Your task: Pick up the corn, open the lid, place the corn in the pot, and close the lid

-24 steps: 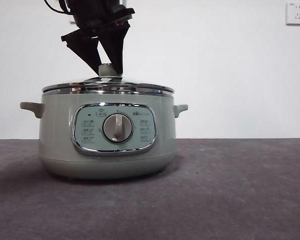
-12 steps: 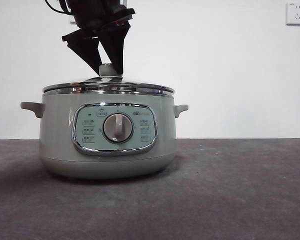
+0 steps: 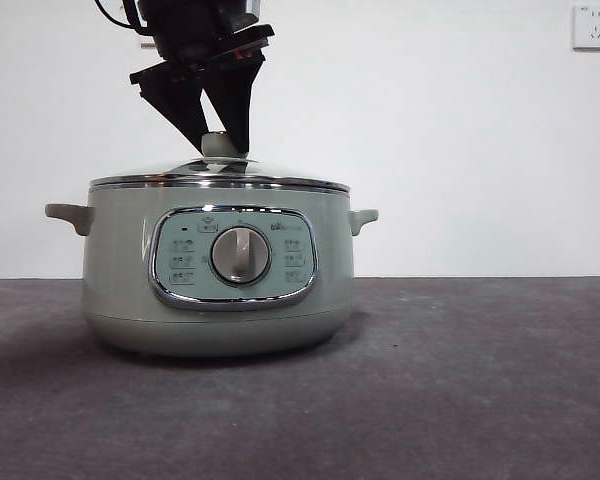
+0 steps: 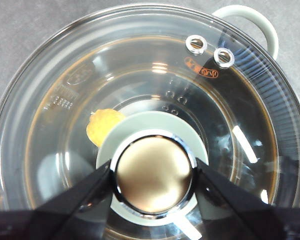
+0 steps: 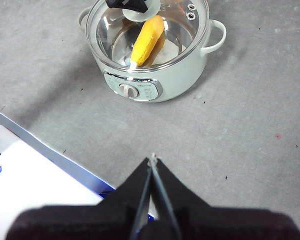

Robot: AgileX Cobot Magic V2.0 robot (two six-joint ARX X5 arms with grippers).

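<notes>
Front view: the lid is seated on the pot, its knob pinched by the left gripper. Glass is judged fragile and slippery. The corn lies inside; the right gripper is held pressed together, well apart.

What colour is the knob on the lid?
Pale sage green with a shiny silver top; the knob shows best in the left wrist view.

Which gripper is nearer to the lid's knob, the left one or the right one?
The left. The left gripper has its fingers on both sides of the knob of the lid. The right gripper hangs shut over bare table, well away from the pot.
</notes>
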